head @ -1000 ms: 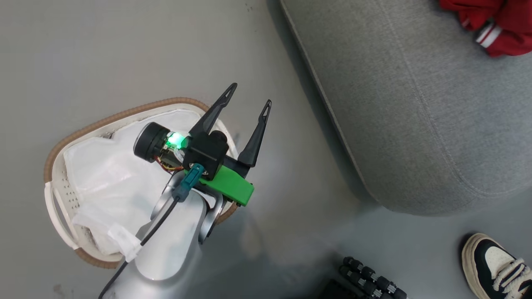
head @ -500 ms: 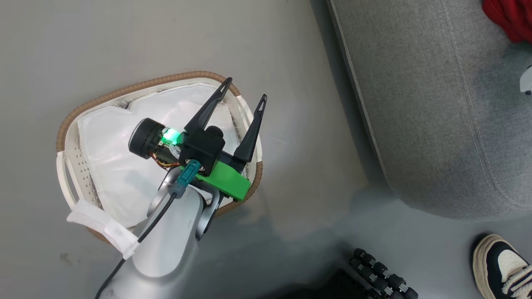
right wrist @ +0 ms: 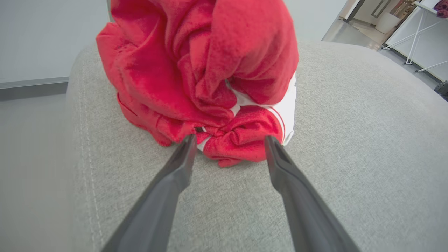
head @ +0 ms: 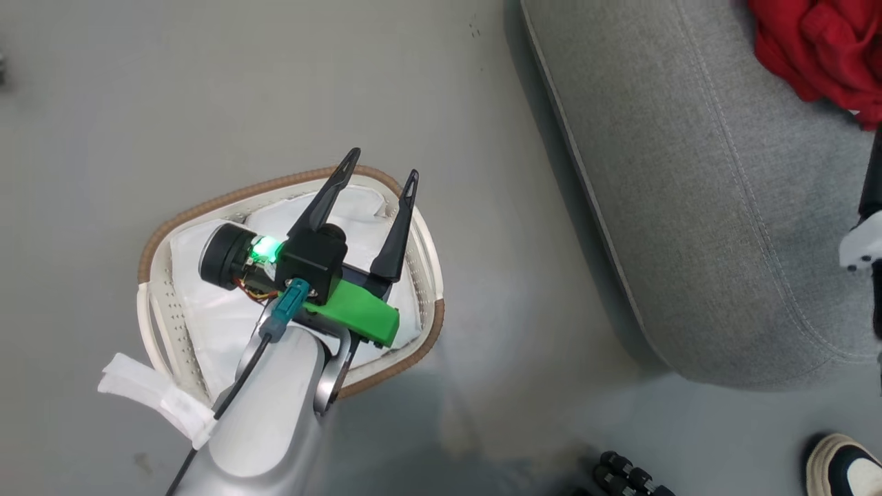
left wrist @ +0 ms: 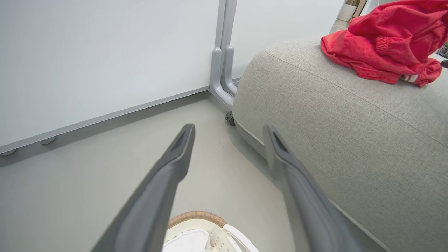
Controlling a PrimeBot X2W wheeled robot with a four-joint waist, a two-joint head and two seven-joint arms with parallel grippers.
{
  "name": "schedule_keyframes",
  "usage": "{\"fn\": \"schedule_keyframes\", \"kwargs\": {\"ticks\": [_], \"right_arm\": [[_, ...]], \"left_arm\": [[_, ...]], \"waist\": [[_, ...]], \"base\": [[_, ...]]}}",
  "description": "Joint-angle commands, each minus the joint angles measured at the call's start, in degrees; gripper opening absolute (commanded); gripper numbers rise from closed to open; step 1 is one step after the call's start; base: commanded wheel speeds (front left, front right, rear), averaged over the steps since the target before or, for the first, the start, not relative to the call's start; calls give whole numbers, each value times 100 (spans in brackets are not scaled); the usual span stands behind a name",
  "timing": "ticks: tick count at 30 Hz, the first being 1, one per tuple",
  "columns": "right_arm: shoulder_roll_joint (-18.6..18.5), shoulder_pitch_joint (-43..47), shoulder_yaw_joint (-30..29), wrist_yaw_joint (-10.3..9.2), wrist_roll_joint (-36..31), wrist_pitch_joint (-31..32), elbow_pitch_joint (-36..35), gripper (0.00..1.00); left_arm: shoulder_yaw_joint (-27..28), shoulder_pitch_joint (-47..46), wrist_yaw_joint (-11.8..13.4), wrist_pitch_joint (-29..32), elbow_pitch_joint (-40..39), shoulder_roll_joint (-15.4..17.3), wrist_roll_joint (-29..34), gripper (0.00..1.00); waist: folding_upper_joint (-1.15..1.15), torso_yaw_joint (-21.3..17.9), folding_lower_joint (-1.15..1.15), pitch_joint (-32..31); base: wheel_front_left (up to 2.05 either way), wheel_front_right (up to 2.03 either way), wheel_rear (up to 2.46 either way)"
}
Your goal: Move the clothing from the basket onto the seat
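Nearest to the robot, the left gripper [head: 384, 162] hangs over the basket [head: 262, 187] with its two fingers wide apart and nothing between them, the same as one second ago. Inside the basket lies the white liner [head: 207, 303]; no red cloth shows there. The basket sits at another place in the head picture than before, but the whole picture has shifted, so it is the camera that moved.

Further out is the grey floor [head: 138, 103], with a shoe [head: 844, 468] of a person at the lower right corner. Then comes the seat [head: 689, 172]. On it, at the top right, the clothing [head: 820, 48] lies in a red heap, and more of it shows now than half a second ago.

The right wrist view shows the right gripper [right wrist: 230, 138] open and holding nothing, low over the seat [right wrist: 350, 157], its tips at the near edge of the clothing [right wrist: 196, 70]. White bands with red stripes are visible there.

The left wrist view shows the left gripper [left wrist: 229, 128] from behind, the clothing [left wrist: 381, 52] on top of the seat [left wrist: 350, 140], and a pale wall panel [left wrist: 105, 52] beyond.
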Motion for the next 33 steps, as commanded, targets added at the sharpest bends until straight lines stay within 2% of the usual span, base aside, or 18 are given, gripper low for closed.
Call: {"fn": "schedule_keyframes", "kwargs": {"ticks": [1,10,20,28,33], "right_arm": [[65,232,-26,-8,-33,-12,-111,100],[601,987,334,-7,-104,-12,-773,100],[1029,890,1210,-7,-75,-12,-1076,100],[1264,1027,1883,-8,-55,-12,-1101,100],[1313,1226,2052,-7,-46,-12,-1112,100]], "left_arm": [[72,123,51,-4,-37,5,-56,100],[551,580,321,-4,-190,4,-229,100],[1008,936,621,-4,-86,3,-373,100],[1405,1251,829,-4,4,2,-378,100],[1590,1417,804,-4,-35,3,-469,100]], "waist": [[0,221,0,-396],[0,735,0,-898],[0,1299,0,-1280],[0,1502,0,-1591],[0,1542,0,-1748]], "base": [[0,0,0],[0,0,0],[0,0,0],[0,0,0],[0,0,0]]}}
